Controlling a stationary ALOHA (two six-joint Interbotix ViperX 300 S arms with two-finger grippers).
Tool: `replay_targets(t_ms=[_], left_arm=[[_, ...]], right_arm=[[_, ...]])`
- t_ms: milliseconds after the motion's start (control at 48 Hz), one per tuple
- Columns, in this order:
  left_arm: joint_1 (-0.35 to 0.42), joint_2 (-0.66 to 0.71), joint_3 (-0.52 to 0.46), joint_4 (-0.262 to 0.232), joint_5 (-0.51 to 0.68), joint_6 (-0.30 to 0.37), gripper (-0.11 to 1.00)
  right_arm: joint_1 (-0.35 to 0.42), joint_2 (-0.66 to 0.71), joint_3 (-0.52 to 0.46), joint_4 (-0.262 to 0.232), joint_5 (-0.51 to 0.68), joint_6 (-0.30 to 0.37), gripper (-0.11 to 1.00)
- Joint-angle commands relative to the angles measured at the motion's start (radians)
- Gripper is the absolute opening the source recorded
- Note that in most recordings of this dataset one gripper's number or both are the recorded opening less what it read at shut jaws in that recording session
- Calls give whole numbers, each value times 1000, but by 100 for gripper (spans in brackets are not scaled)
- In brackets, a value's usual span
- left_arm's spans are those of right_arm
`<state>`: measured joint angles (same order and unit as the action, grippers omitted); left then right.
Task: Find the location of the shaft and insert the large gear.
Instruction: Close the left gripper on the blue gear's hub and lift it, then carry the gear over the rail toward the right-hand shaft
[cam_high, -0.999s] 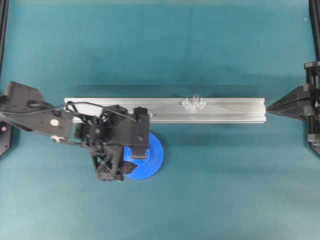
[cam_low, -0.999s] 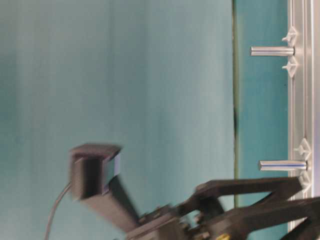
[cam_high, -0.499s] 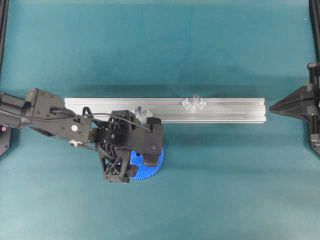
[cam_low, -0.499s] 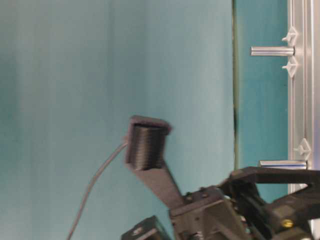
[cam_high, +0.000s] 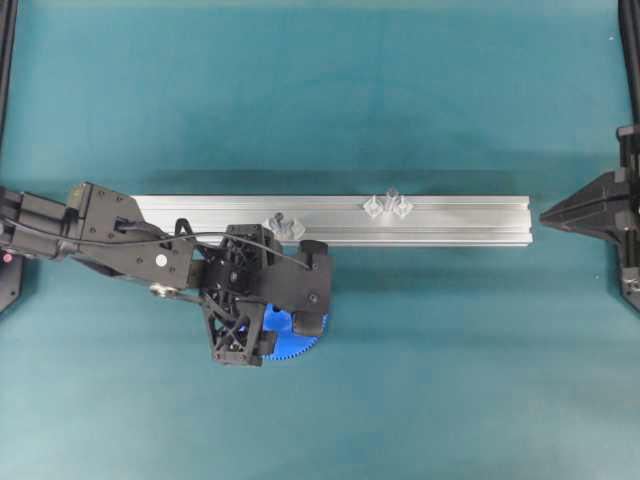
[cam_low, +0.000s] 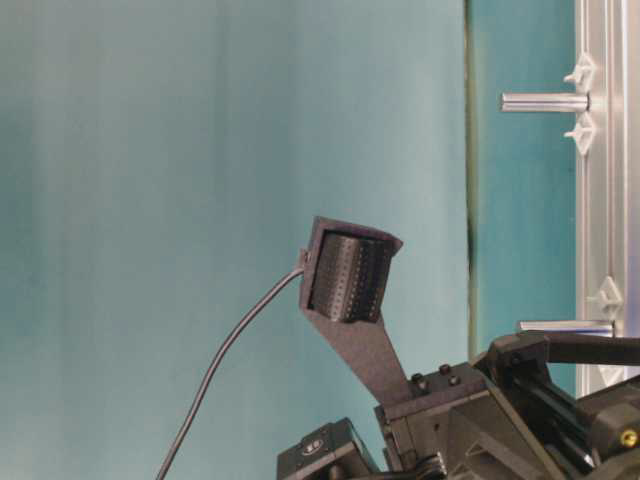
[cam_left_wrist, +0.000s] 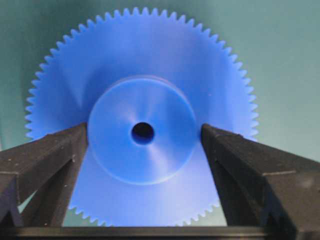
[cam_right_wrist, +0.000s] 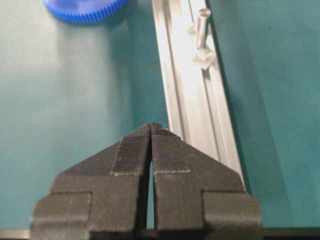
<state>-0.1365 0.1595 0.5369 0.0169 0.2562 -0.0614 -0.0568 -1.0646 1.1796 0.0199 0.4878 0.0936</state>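
1. The large gear (cam_left_wrist: 142, 132) lies flat on the counter (cam_high: 420, 370), just on the near side of the aluminium rail (cam_high: 450, 220) and towards its left end. The left wrist view alone shows it whole: bright blue, fine teeth round the rim, raised round hub, small dark centre hole.
2. Overhead, the left gripper (cam_high: 310, 285) covers most of the gear; only a toothed arc shows.
3. In the wrist view its jaws stand spread wide, one finger (cam_left_wrist: 47, 157) on each side of the hub, at or just beside its edge; contact cannot be told.
4. The shaft (cam_high: 391, 196) stands upright on the rail between two clear brackets, well right of the gear.
5. The right gripper (cam_right_wrist: 151, 130) hangs off the rail's right end, jaws pressed together.
6. The counter is plain teal.
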Motion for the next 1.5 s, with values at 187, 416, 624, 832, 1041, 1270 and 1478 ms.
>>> replay_targets(t_ms=[187,416,624,832,1041,1270,1478], left_arm=[[-2,-6,-23,2,17,-8,94],[-3,3,-28,2,25,-8,94],[-3,5,-43,2,66,-9,87],[-3,-3,-60,2,72,-9,71],[-3,-20,-78,2,72,0,71],[12,-86,-138,2,75,11,71],[69,-152,-181,3,67,15,71]], right_arm=[[-2,-5,-6,0,-5,9,1],[-2,-6,-3,2,-5,9,1],[-2,-5,-3,2,-5,9,1],[-2,-6,0,2,-5,9,1],[-2,-6,2,0,-5,11,1],[-2,-17,3,2,-5,12,1],[-2,-34,14,2,-8,15,1]])
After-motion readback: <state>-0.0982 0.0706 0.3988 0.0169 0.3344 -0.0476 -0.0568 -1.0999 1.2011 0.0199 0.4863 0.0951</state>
